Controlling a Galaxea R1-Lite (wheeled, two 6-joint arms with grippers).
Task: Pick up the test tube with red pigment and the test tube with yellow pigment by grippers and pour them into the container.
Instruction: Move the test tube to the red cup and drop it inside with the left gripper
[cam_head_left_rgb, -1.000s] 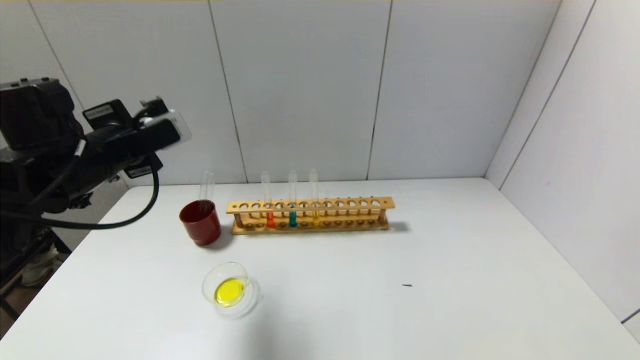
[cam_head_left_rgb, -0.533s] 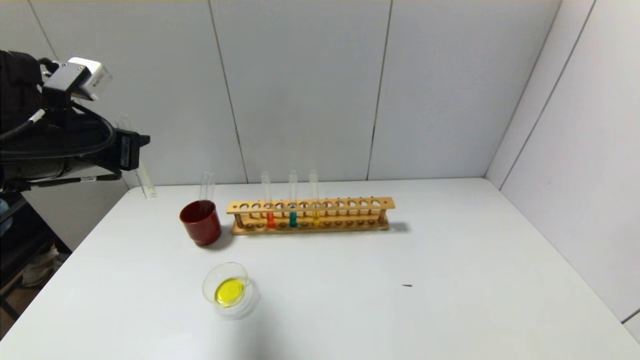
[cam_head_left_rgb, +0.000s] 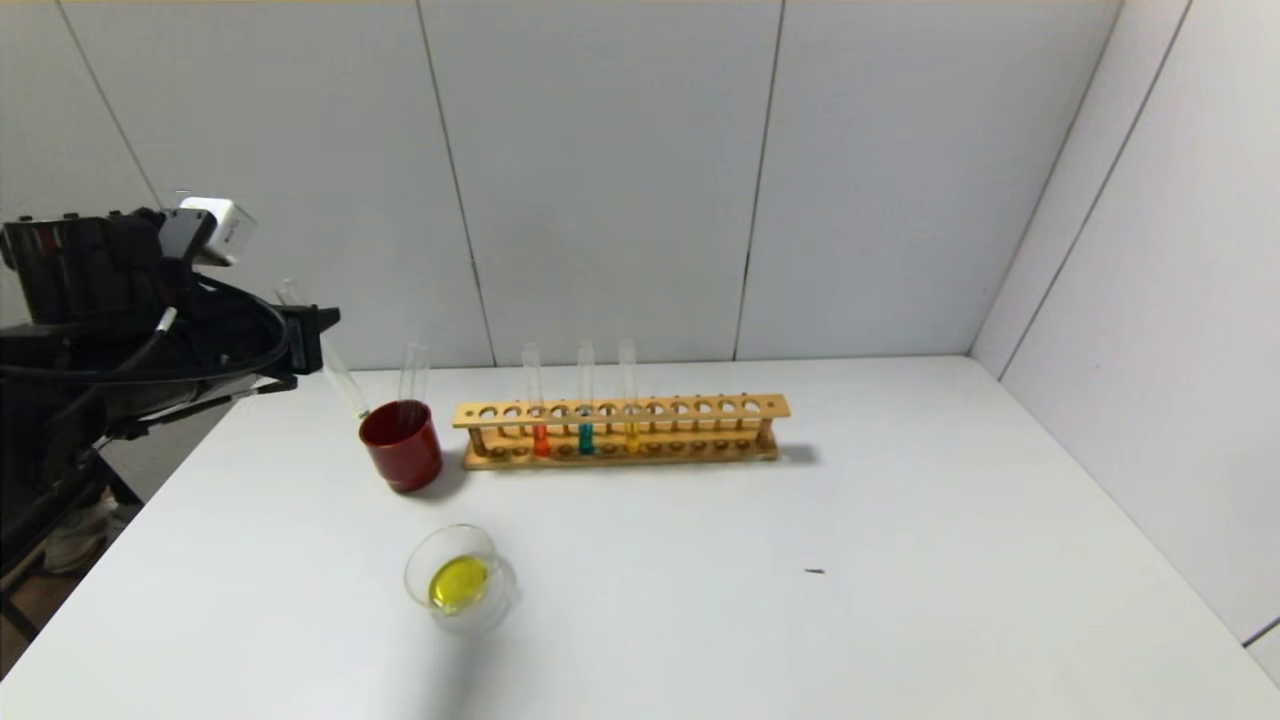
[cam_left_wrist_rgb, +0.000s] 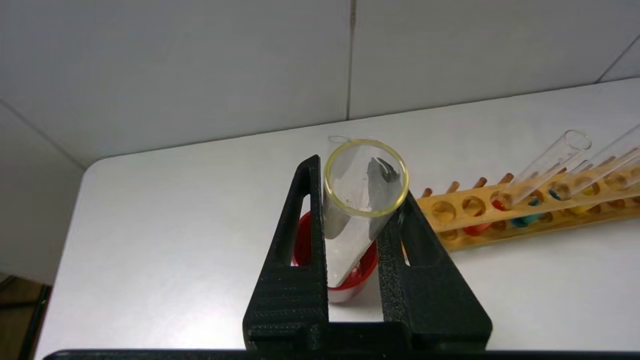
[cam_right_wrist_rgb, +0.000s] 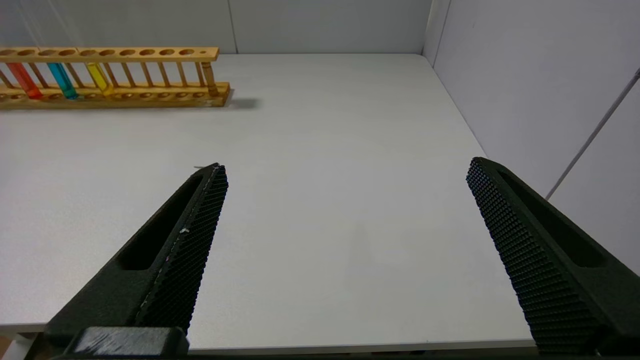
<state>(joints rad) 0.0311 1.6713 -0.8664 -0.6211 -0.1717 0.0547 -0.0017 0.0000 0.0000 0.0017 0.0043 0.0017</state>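
Note:
My left gripper (cam_head_left_rgb: 312, 330) is shut on an empty clear tube (cam_head_left_rgb: 335, 365) with a yellow-tinged rim. It holds the tube tilted, with the lower end at the rim of the dark red cup (cam_head_left_rgb: 401, 447). In the left wrist view the tube (cam_left_wrist_rgb: 362, 200) sits between the fingers over the cup's (cam_left_wrist_rgb: 362, 277) opening. The red-pigment tube (cam_head_left_rgb: 540, 438) and the yellow-pigment tube (cam_head_left_rgb: 631, 430) stand in the wooden rack (cam_head_left_rgb: 700, 428) with a teal tube (cam_head_left_rgb: 585, 437) between them. The glass container (cam_head_left_rgb: 490, 600) holds yellow liquid. My right gripper (cam_right_wrist_rgb: 345, 167) is open and empty over the table's near right side.
A second empty tube (cam_head_left_rgb: 413, 368) stands in the red cup. The rack also shows in the right wrist view (cam_right_wrist_rgb: 150, 75) at the far left. A small dark speck (cam_head_left_rgb: 815, 571) lies on the white table (cam_head_left_rgb: 900, 520). Grey walls close the back and right.
My left arm has swung down and to the right with the empty tube. The tube went from near the table's left corner to the red cup.

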